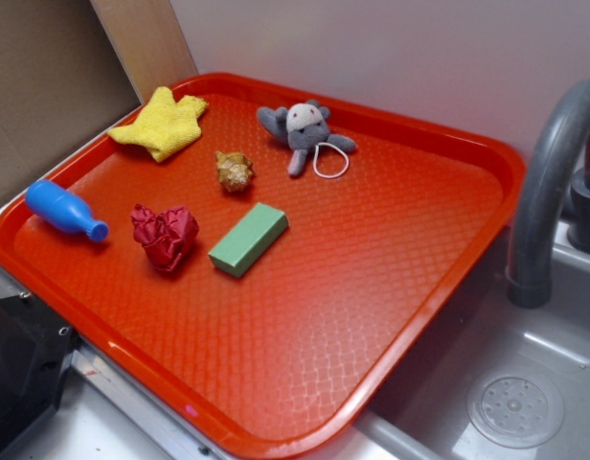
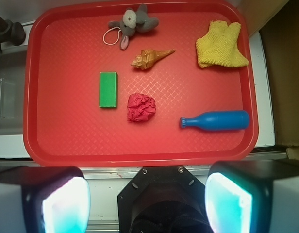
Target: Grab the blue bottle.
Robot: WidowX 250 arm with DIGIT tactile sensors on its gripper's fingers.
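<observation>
The blue bottle (image 1: 63, 211) lies on its side near the left rim of the red tray (image 1: 372, 249), its narrow neck pointing toward the tray's middle. In the wrist view the blue bottle (image 2: 217, 120) lies at the tray's (image 2: 67, 136) lower right, neck to the left. My gripper (image 2: 148, 201) hovers high above the tray's near edge, well back from the bottle. It is open, its two pads (image 2: 67, 204) far apart with nothing between them. The gripper does not show in the exterior view.
On the tray also lie a green block (image 2: 108, 89), a crumpled red cloth (image 2: 141, 107) just right of the bottle's neck, a shell (image 2: 149, 58), a yellow cloth (image 2: 221, 44) and a grey plush toy (image 2: 132, 22). A sink with a grey faucet (image 1: 549, 172) adjoins the tray.
</observation>
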